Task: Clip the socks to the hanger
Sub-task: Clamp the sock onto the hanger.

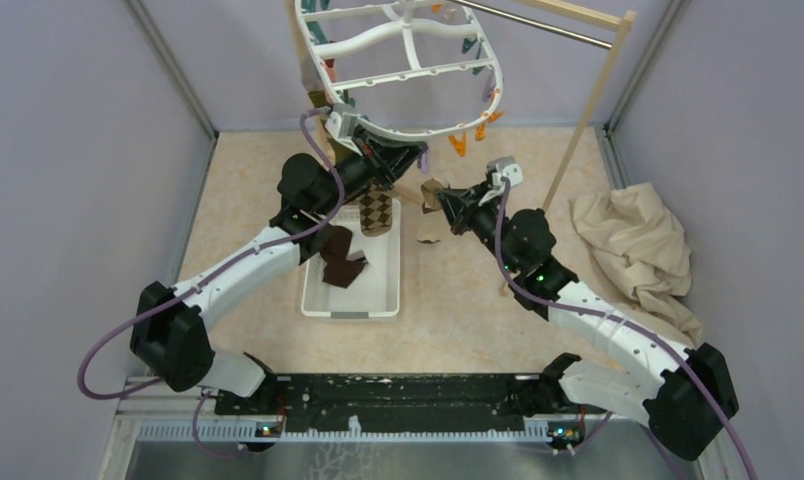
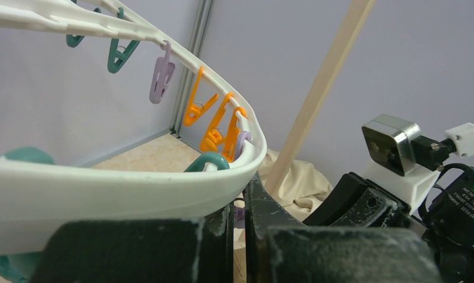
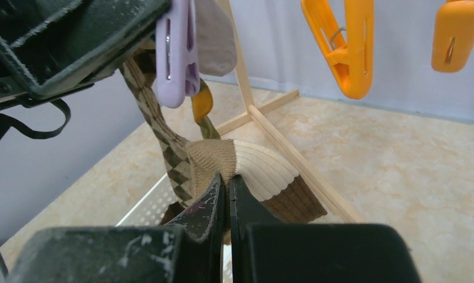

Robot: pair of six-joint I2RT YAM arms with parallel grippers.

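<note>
Nearest our left wrist camera, the left fingers (image 2: 267,215) press together on a purple peg (image 3: 178,53) at the near rim of the white hanger (image 2: 134,194), raised above the counter (image 1: 458,300). A white tray (image 1: 353,298) holds a dark brown sock (image 1: 340,262), and an argyle sock (image 1: 376,210) dangles over it. The right fingers (image 3: 208,203) clamp a tan-and-cream sock (image 3: 264,177) just below the peg.

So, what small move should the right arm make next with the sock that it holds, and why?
Probably lift the right end effector, shut on the cream and brown sock, up toward the purple peg. The left end effector seems to pinch that peg at the hanger rim, and the sock's edge lies below the peg, apart from it.
</note>
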